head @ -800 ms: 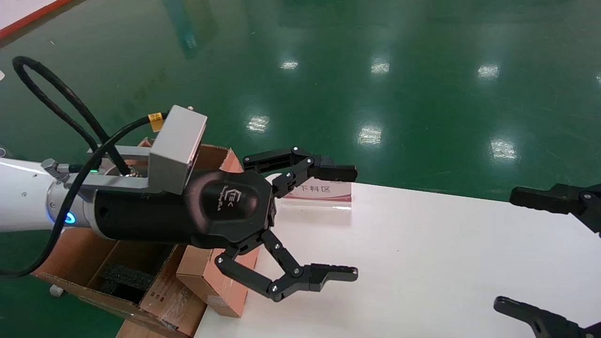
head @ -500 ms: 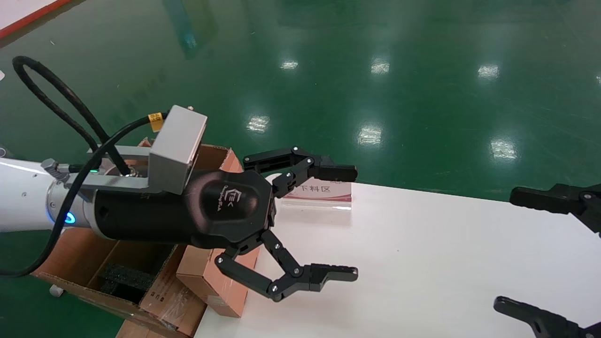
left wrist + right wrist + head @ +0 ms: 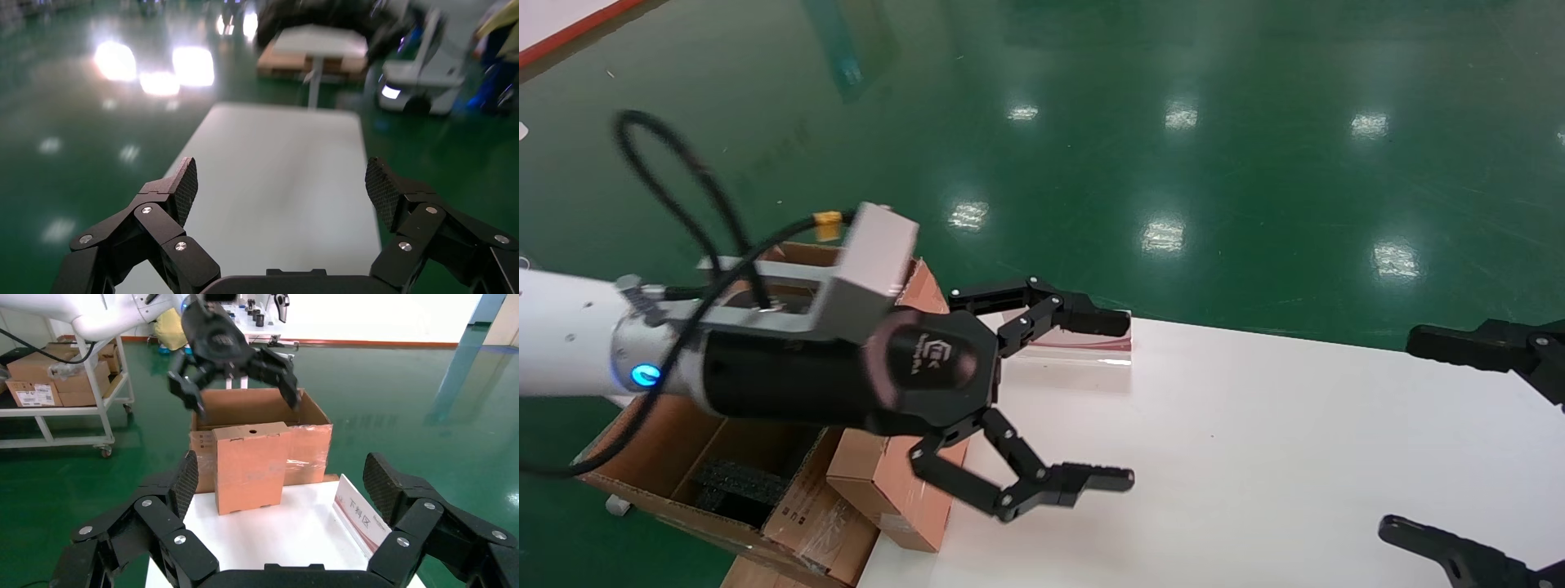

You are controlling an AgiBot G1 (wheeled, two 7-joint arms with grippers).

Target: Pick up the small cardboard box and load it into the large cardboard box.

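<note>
The small cardboard box (image 3: 887,490) stands upright at the white table's (image 3: 1254,457) left end, orange-brown, with a round hole on top (image 3: 251,465). Directly behind it, off the table's end, sits the large cardboard box (image 3: 674,457), open-topped with black foam (image 3: 740,482) inside and shiny tape on its side (image 3: 306,447). My left gripper (image 3: 1128,400) hovers open above both boxes, pointing along the table, and partly hides the small box in the head view. It holds nothing (image 3: 281,184). My right gripper (image 3: 1397,433) waits open at the table's right side, facing the boxes (image 3: 281,471).
A clear-stand sign (image 3: 1091,347) with red print stands on the table's far edge near the boxes (image 3: 361,514). Green floor surrounds the table. A white cart (image 3: 55,373) with cartons stands beyond the boxes. Another table (image 3: 318,43) lies far off.
My left arm has shifted slightly right and lower, with its cable swinging. Its jaws stay open. The boxes and the right gripper have not moved.
</note>
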